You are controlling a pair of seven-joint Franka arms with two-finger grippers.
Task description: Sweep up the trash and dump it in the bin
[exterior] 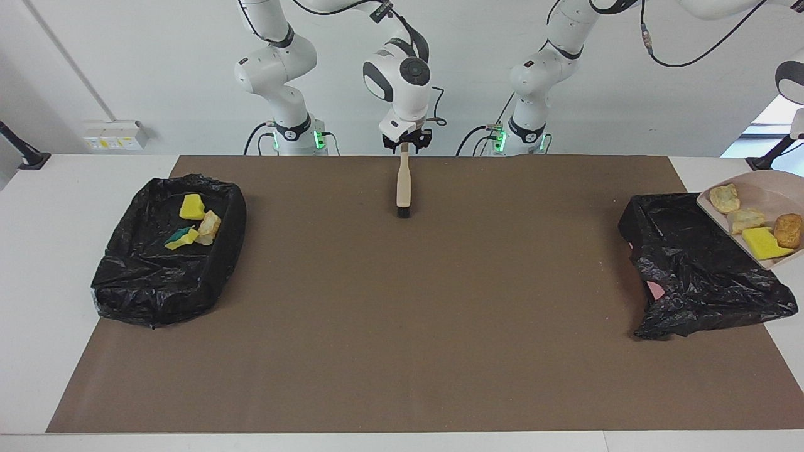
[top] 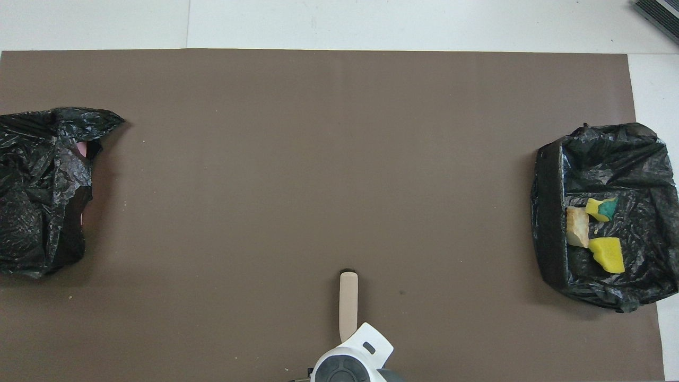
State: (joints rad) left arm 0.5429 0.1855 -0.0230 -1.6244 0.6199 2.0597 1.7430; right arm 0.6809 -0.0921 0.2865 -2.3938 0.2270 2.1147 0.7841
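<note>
The trash is split. Four foam chunks (exterior: 744,220) lie in the pink dustpan (exterior: 769,191), which hangs tilted well away from the brush (exterior: 403,182), toward the left arm's end of the counter (exterior: 38,263), just past the rim of the empty bin (exterior: 703,276). Three more chunks (exterior: 191,206) sit in the filled bin (exterior: 144,282), well away from the brush toward the right arm's end.

The left gripper is out of frame. It is closed, and I judge it has the dustpan's handle, since the pan is aloft. The right gripper (exterior: 405,139) is at the top of the brush handle, but I cannot tell whether it grips or has let go.

The chunks look light, soft and springy. They should slide and tumble at a modest tilt, and may bounce or catch on the crinkled bag. They are best moved by the pan's handle, not pinched one by one.
</note>
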